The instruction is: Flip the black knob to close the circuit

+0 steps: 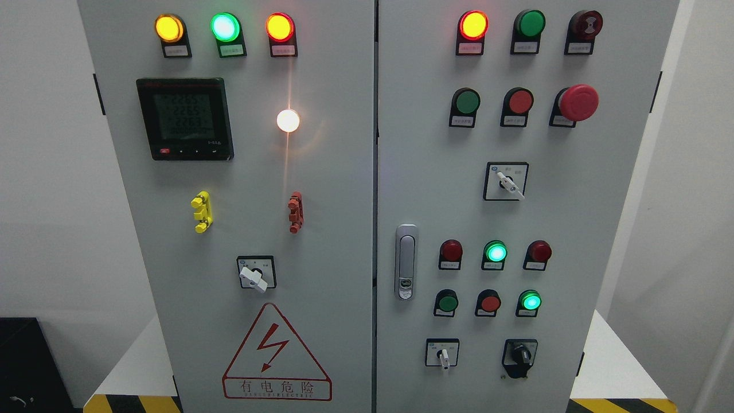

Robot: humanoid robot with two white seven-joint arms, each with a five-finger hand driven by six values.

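Observation:
The black knob point(521, 354) sits at the lower right of the grey electrical cabinet's right door point(424, 172), its handle pointing roughly upward on a grey plate. Left of it is a small white-handled selector switch point(442, 353). Neither of my hands nor arms shows in the head view.
The right door carries rows of red and green buttons and lamps, a red mushroom stop button point(578, 102), a white-handled selector point(507, 182) and a metal door latch point(406, 261). The left door has a meter point(184, 119), lit lamps, a white selector point(256, 274) and a red hazard triangle point(276, 355).

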